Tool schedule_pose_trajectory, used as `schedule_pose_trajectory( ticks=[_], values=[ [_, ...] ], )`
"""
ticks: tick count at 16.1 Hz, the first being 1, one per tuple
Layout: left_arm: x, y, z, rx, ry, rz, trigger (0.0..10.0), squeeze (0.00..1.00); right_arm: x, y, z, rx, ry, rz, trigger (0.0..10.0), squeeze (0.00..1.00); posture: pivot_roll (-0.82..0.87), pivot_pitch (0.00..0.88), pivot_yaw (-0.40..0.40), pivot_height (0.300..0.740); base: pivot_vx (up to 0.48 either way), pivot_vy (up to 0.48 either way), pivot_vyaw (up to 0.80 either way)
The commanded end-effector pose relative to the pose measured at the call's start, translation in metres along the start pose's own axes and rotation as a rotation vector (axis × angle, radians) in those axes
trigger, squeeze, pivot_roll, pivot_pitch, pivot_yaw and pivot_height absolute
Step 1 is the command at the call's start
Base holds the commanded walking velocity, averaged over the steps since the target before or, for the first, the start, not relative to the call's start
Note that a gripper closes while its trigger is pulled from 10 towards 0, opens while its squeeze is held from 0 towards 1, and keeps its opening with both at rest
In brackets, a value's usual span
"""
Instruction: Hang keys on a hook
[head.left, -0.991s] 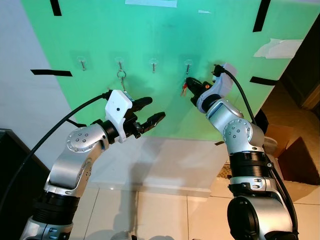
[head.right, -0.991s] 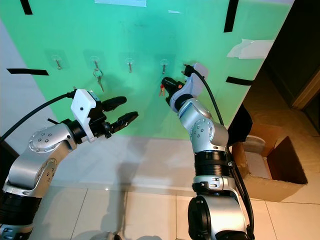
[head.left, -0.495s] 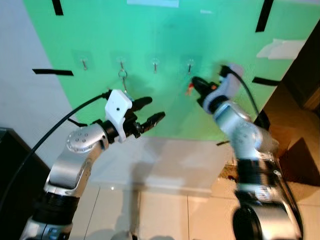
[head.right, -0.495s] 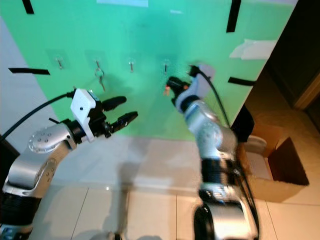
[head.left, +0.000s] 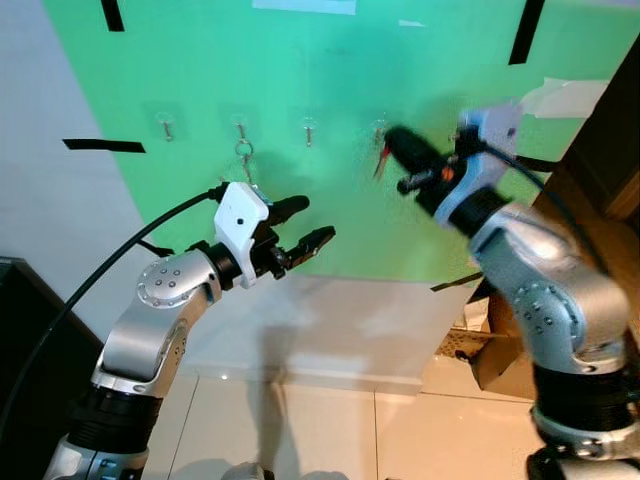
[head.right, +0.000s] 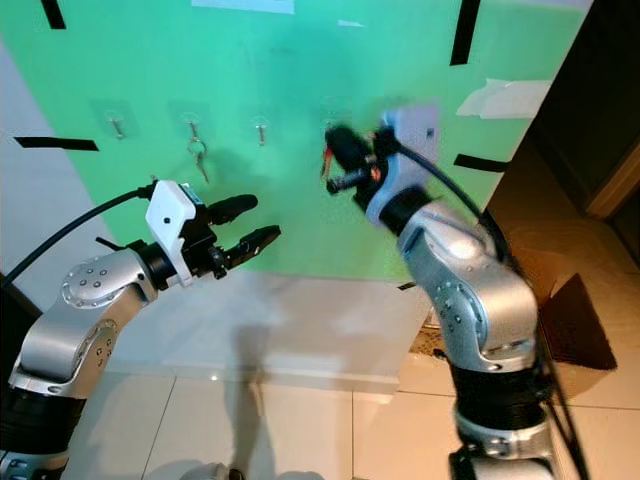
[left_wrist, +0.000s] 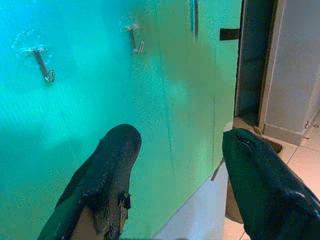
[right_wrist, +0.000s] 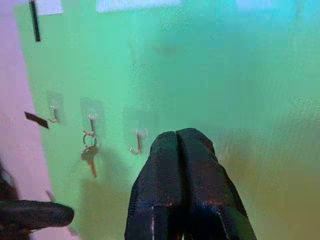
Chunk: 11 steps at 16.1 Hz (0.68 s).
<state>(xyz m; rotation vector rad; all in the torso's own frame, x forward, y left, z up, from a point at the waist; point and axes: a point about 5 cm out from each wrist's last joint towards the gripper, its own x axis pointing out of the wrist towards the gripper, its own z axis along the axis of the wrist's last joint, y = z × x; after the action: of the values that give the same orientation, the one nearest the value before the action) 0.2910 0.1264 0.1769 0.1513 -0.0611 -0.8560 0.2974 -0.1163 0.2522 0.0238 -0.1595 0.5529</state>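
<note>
Green board (head.left: 300, 60), upright, bearing a row of four small hooks.

Hook, first from the left (head.left: 166, 126): bare.

Hook, second from the left (head.left: 241, 131): already carries a ring with one key (head.left: 245, 152), hanging straight down with its long axis vertical.

Left claw (head.left: 300, 226): held below and a little right of that occupied hook, off the board. Fingers spread apart, nothing between them. Not engaged with any key.

Hook, third from the left (head.left: 309, 129): bare.

Hook, fourth from the left (head.left: 379, 130): the likely target, by judgement. It sits just left of and slightly above the right claw's tip.

Keys with red tag (head.left: 381, 160): a small red and metal piece at the right claw's tip, directly beneath the fourth hook and close against the board. Blur prevents telling whether the ring is over the hook or short of it.

Right claw (head.left: 408, 150): raised, pointing left and toward the board. Fingers pressed together in the right wrist view; whether they pinch the keys cannot be told.

Governing relation: hook lies up and left of the right claw's tip. Right arm is far the nearer; the left claw is well apart from this hook.
</note>
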Motion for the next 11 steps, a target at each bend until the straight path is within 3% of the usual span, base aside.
schedule_pose_trajectory(
  ticks=[1,5,7,9,11],
  values=[
    [-0.001,-0.002,0.0,-0.002,0.007,-0.006,10.0,0.0,0.002,0.005,0.006,-0.043,0.012,0.014,10.0,0.0,-0.03,0.0,0.014,0.74,0.0,0.0,0.0],
    [0.001,-0.004,0.001,-0.01,0.006,-0.011,10.0,0.0,0.002,0.01,0.023,-0.06,-0.01,0.015,10.0,0.0,-0.04,0.0,0.017,0.74,0.0,0.0,0.0],
    [0.002,-0.005,0.001,-0.012,0.004,-0.016,10.0,0.0,0.005,0.007,0.018,-0.02,0.032,-0.044,10.0,0.0,-0.04,0.0,0.025,0.74,0.0,0.0,0.0],
    [0.002,-0.005,0.001,-0.012,0.007,-0.024,10.0,0.0,0.013,-0.004,-0.002,0.054,0.125,-0.167,10.0,0.0,-0.04,0.0,0.032,0.74,0.0,0.0,0.0],
    [0.003,-0.004,0.002,-0.008,0.007,-0.028,10.0,0.0,0.019,-0.005,-0.012,0.09,0.144,-0.179,10.0,0.0,-0.04,0.0,0.034,0.74,0.0,0.0,0.0]
  ],
)
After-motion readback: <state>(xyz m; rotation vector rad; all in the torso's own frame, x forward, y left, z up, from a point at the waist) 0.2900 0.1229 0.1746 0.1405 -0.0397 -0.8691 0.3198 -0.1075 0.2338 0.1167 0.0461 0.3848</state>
